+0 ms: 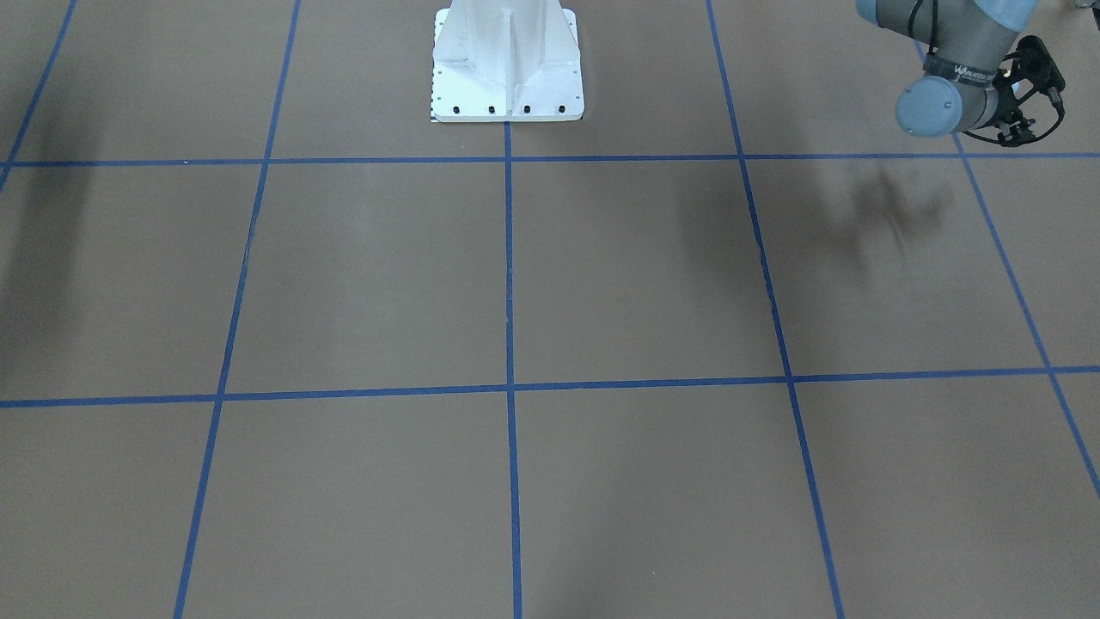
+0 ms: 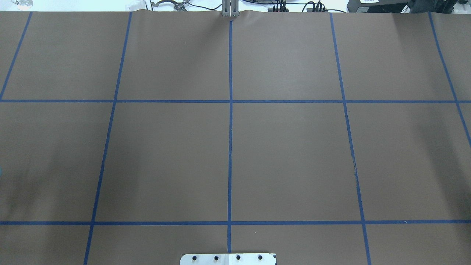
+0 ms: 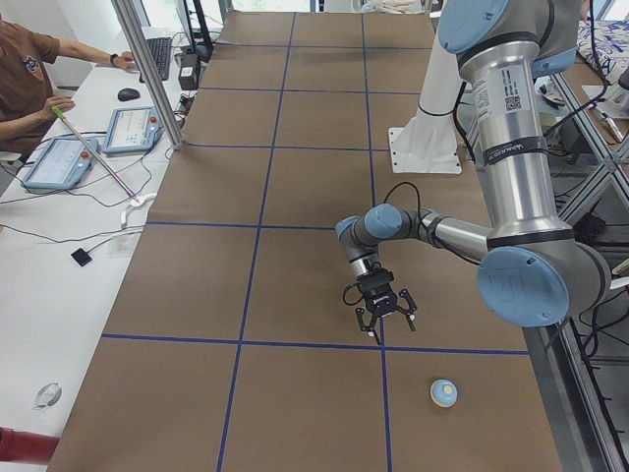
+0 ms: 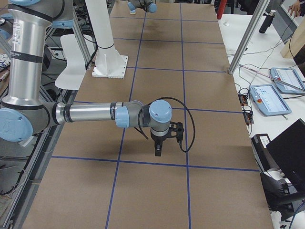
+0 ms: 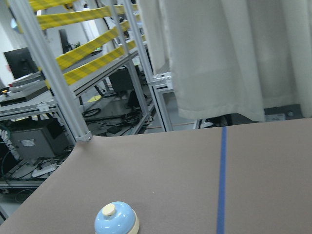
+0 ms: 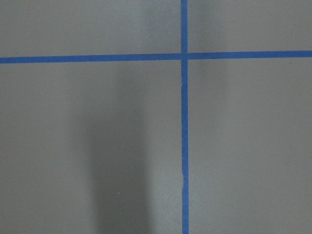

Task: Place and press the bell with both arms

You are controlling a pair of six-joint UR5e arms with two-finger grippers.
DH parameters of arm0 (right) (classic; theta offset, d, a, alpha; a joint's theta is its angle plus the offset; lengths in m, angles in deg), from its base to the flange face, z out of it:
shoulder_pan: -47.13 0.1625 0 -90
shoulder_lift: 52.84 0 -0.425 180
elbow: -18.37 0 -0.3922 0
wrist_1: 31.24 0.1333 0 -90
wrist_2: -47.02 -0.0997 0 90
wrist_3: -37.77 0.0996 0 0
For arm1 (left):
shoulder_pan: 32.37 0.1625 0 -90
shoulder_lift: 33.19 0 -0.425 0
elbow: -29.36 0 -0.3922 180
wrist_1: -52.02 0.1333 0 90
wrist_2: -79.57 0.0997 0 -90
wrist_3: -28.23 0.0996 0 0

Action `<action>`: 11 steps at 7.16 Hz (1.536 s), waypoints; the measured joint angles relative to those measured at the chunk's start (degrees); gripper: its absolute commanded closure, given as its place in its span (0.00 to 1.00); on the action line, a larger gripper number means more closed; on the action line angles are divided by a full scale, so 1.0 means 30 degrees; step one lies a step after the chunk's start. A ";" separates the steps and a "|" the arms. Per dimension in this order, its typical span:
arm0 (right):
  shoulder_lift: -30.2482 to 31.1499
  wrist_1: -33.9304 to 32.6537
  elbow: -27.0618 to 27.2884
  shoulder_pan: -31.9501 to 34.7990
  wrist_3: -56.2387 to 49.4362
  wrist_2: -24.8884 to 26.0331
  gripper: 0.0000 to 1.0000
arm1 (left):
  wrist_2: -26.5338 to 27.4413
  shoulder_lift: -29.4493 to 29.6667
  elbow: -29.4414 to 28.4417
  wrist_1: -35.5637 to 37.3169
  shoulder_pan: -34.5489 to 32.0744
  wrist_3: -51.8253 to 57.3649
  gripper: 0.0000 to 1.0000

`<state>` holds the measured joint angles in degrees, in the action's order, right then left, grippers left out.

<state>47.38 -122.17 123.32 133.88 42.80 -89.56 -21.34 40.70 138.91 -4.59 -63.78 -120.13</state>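
Jaws on our left gripper point(image 3: 384, 327) look spread apart in the view from the table's left end, with nothing between them and nothing touching them. It hangs tipped well to one side over the brown table point(image 3: 295, 246), just short of a blue tape line point(image 3: 295, 341). The jaws of our right gripper point(image 4: 157, 150) are spread too, though only one side view shows it (its own wrist camera sees just bare table and a crossing of tape lines). We see nothing held in it, and it hangs over the table near another tape line. The bell point(image 3: 443, 393) stands upright on the table across that tape line from the left gripper. It is nearer the table's left end and the robot's edge, and clearly apart from the jaws. In the left wrist camera it sits low in the frame, its cream button point(image 5: 109, 209) facing up. We judge that we are at the opening step: the bell is neither picked up, nor placed, nor pressed, and the left arm is the one within reach of it. The next move calls for us to bring the left gripper over the bell, line the spread jaws up on either side of the dome, and come down. We should then close low on the dome, clear of the button, because the rounded shell looks likely to slip out of a high pinch.
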 measured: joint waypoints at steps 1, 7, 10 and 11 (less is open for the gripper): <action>0.0023 -0.0009 -0.0014 -0.0120 0.0085 0.0017 0.00 | -0.0451 -0.0012 -0.0810 -0.0624 0.0178 -0.0802 0.00; -0.0038 0.0180 0.0065 -0.0177 0.1387 -0.0177 0.00 | -0.2375 -0.0260 -0.5965 -0.3974 0.0900 -0.2512 0.00; -0.0091 0.0190 0.0158 -0.0177 0.1373 -0.0172 0.00 | -0.3020 -0.0532 -0.6152 -0.4048 0.1088 -0.2890 0.00; -0.0095 0.0191 0.0155 -0.0177 0.1371 -0.0146 0.00 | -0.3444 -0.0540 -0.6154 -0.4049 0.1439 -0.3220 0.00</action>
<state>47.10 -121.60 123.79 133.35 46.91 -90.00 -31.68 39.08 120.44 -16.74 -59.47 -129.79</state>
